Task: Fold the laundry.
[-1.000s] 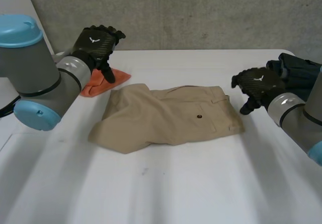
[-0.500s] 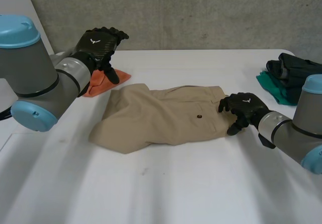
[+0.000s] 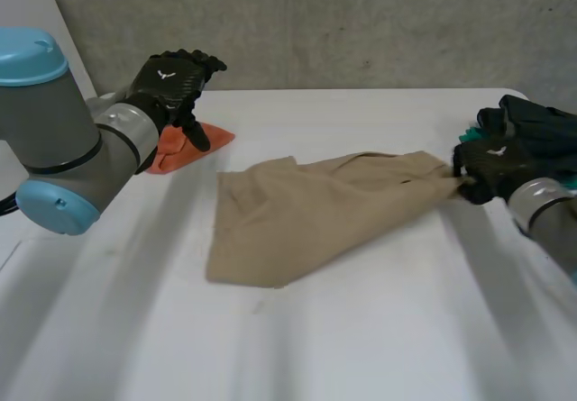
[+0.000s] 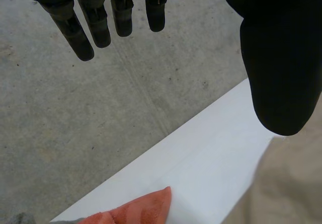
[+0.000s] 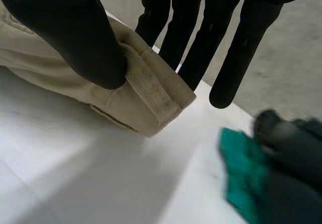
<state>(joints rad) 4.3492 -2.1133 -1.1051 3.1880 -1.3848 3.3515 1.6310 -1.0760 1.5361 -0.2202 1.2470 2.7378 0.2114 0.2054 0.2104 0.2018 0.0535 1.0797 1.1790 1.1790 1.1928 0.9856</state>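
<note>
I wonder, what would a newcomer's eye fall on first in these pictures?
The beige pants lie stretched across the middle of the white table, their waistband corner pinched by the right hand near a pile of dark and green clothes. The left hand hangs open above an orange cloth at the far left.

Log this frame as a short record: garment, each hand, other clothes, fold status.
garment: tan shorts, rumpled on the table
right hand: pinching the shorts' waistband end between thumb and fingers
left hand: open, raised over the orange cloth, holding nothing
other clothes: dark and green pile beside the right hand
fold status: shorts not yet folded neatly
</note>
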